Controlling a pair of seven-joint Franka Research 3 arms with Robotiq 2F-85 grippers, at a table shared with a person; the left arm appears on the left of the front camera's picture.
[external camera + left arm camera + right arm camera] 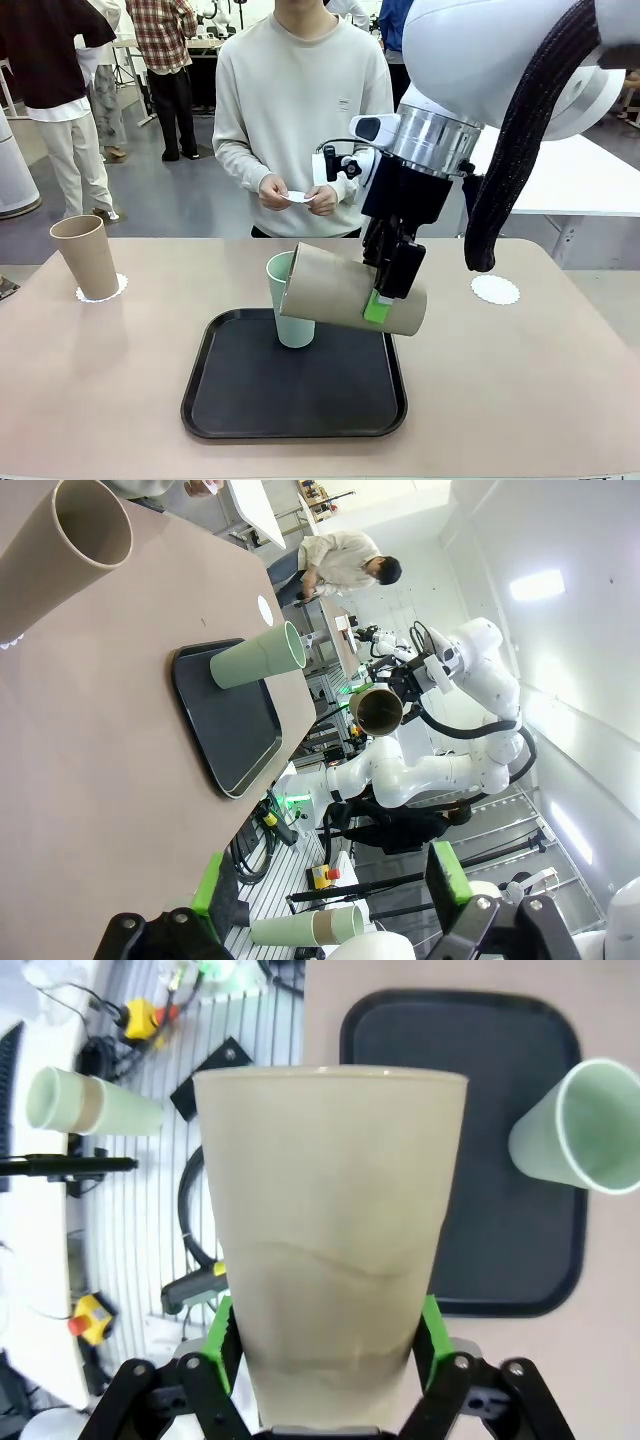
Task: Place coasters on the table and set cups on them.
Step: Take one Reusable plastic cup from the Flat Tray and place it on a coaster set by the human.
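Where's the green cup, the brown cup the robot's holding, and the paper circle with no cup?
green cup [293,330], front view, on its lower side.
held tan cup [338,292], front view, on the middle of its side.
empty coaster [496,290], front view, on its middle.

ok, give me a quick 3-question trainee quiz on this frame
1. True or false: the right tool holds a tilted tan cup in the air.
2. The mint cup stands: A) on the black tray B) on the bare table C) in the person's hands.
3. How many coasters lie on the table?

Key: 1 true. 2 A. 3 two: the left coaster under the second tan cup, and the right coaster, which is bare.
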